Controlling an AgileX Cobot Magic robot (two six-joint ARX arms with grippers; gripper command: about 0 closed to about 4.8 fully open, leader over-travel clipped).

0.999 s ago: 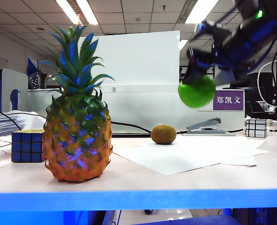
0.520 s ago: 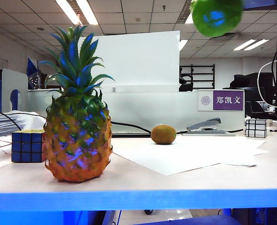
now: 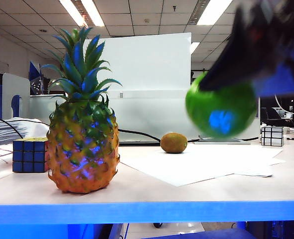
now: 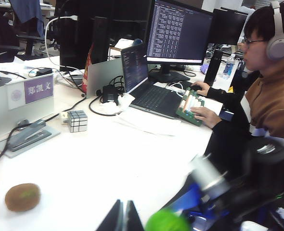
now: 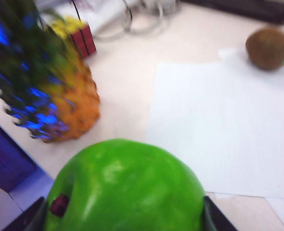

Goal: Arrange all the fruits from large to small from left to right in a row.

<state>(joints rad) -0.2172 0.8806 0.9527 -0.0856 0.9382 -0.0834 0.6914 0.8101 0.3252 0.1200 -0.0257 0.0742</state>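
At the far left of the tabletop a blue puzzle cube sits just behind and beside a tall pineapple, which stands upright near the front edge. Right of it, farther back, a small brown kiwi lies at the far edge of a white sheet of paper. Neither fruit has shifted. The change is the green apple: a second ago it hung high at the right, half a second ago it was up at the ceiling line, and now it looms large and blurred in mid-air, nearer the camera and lower, above the right part of the paper. The right hand carries it with its fingers spread wide around the apple's sides; the right wrist view shows pineapple and kiwi below. The left hand, pinched nearly closed and empty, hovers near the kiwi's side of the tabletop. The apple looks headed for the gap between pineapple and kiwi, which would complete the big-to-small row.
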